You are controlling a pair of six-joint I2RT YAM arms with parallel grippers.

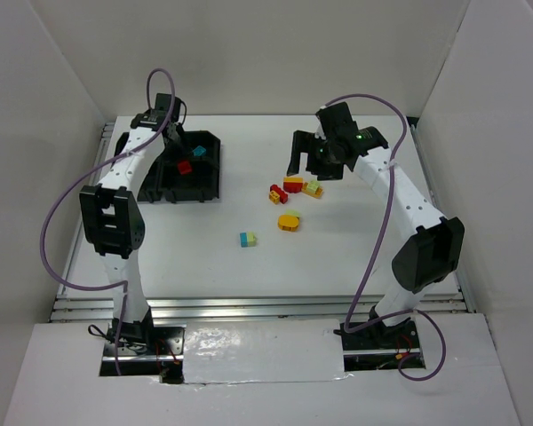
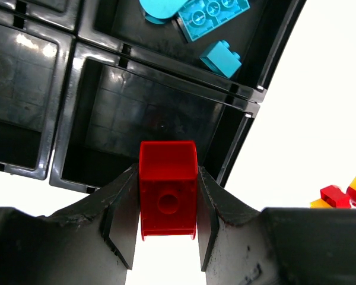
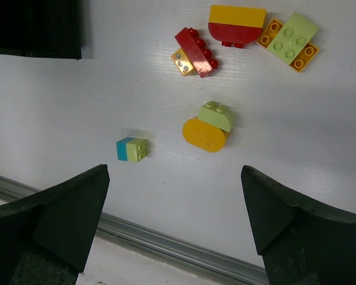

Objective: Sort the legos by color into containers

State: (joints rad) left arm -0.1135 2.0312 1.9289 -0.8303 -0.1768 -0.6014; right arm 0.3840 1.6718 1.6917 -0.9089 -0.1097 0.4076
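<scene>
Right now the left gripper [image 2: 168,173] is clamped on a red brick [image 2: 168,202], one finger on each side. It hangs over the black tray [image 2: 65,107], at the near wall of a compartment that looks bare. The compartment next to it already holds the teal bricks [image 2: 213,18].

Step in hand, as judged: drop-off of a red piece. The brick seems to sit over the wall, not the middle. The next move likely calls for a short push forward until it's well inside the walls, then opening the fingers. Releasing too early could leave it hung on the rim or outside the tray.

The right gripper [image 3: 175,196] has its fingers spread wide and holds nothing. It hovers above the loose legos on the table [image 3: 65,101]:
- teal-and-lime cube [image 3: 132,149], apart from the rest and farthest from the fingers
- lime-on-orange rounded piece [image 3: 207,126]
- red bar with a yellow bit [image 3: 196,52]
- red-and-yellow block [image 3: 237,24]
- lime plate on orange [image 3: 289,41]

The task looks under halfway done. The two-coloured pieces will need a call on which colour counts.
</scene>
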